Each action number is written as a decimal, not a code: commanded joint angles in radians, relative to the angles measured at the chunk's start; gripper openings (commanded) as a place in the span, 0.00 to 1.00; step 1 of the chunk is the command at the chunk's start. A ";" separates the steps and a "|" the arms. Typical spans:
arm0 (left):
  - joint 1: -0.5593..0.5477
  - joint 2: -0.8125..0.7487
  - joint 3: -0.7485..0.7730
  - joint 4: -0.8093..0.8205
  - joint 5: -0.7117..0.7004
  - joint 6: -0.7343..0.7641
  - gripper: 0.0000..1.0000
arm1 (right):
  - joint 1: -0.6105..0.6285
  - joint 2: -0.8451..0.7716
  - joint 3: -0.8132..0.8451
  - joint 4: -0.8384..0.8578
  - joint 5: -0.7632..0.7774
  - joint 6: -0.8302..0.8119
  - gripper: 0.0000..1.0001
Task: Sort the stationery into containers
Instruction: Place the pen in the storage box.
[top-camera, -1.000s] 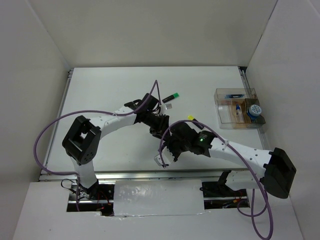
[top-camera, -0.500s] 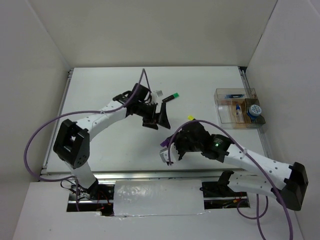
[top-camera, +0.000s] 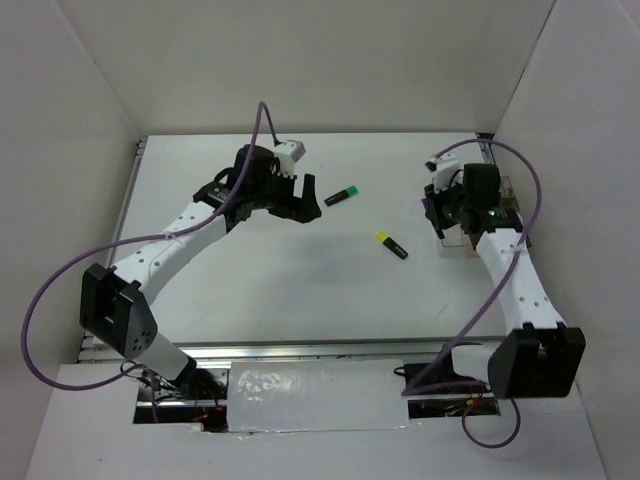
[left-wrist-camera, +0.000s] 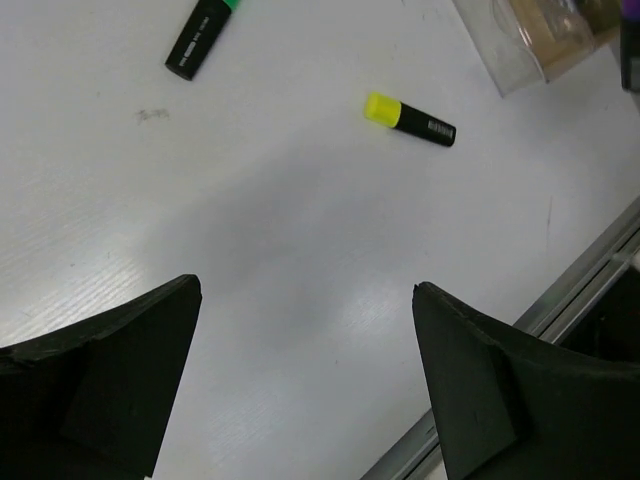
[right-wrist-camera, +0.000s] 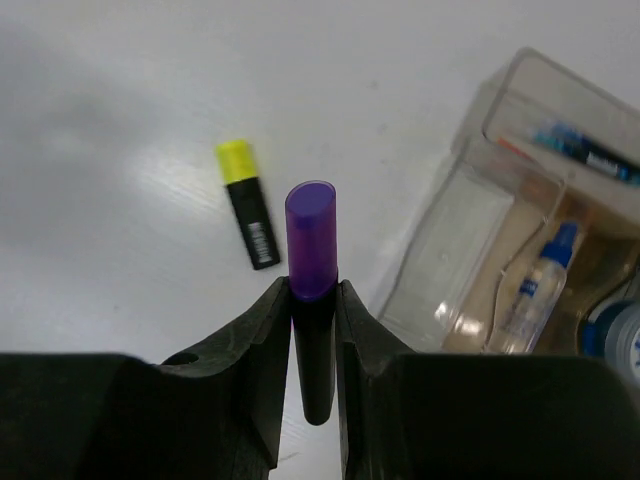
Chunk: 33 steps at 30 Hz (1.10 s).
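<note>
My right gripper (right-wrist-camera: 312, 292) is shut on a black highlighter with a purple end (right-wrist-camera: 312, 240), held above the table just left of the clear container (right-wrist-camera: 470, 240). From above, the right gripper (top-camera: 438, 206) hangs at the container's (top-camera: 497, 186) left wall. Inside the container lie a white-blue tube (right-wrist-camera: 535, 285), a blue pen (right-wrist-camera: 585, 150) and a tape roll (right-wrist-camera: 622, 338). A yellow-ended highlighter (top-camera: 391, 244) lies mid-table and a green-ended one (top-camera: 342, 195) farther back. My left gripper (top-camera: 298, 200) stands open and empty, left of the green highlighter (left-wrist-camera: 200, 38).
White walls close in the table on three sides. A metal rail (top-camera: 300, 350) runs along the near edge. In the left wrist view the yellow highlighter (left-wrist-camera: 410, 118) and a corner of the container (left-wrist-camera: 530, 45) lie ahead of the left gripper (left-wrist-camera: 305, 295).
My right arm swung from the table's middle to the container with the purple highlighter in its grip. The left gripper opened and drew back toward the rear left.
</note>
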 joint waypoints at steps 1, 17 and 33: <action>-0.020 0.036 0.055 -0.007 -0.017 0.129 0.99 | -0.101 0.089 0.085 -0.056 -0.042 0.185 0.00; -0.047 0.127 0.072 -0.030 -0.177 0.120 0.90 | -0.229 0.419 0.191 0.106 0.091 0.184 0.00; 0.009 0.079 0.042 -0.074 -0.158 0.105 0.92 | -0.076 0.317 0.242 0.056 0.091 0.150 0.53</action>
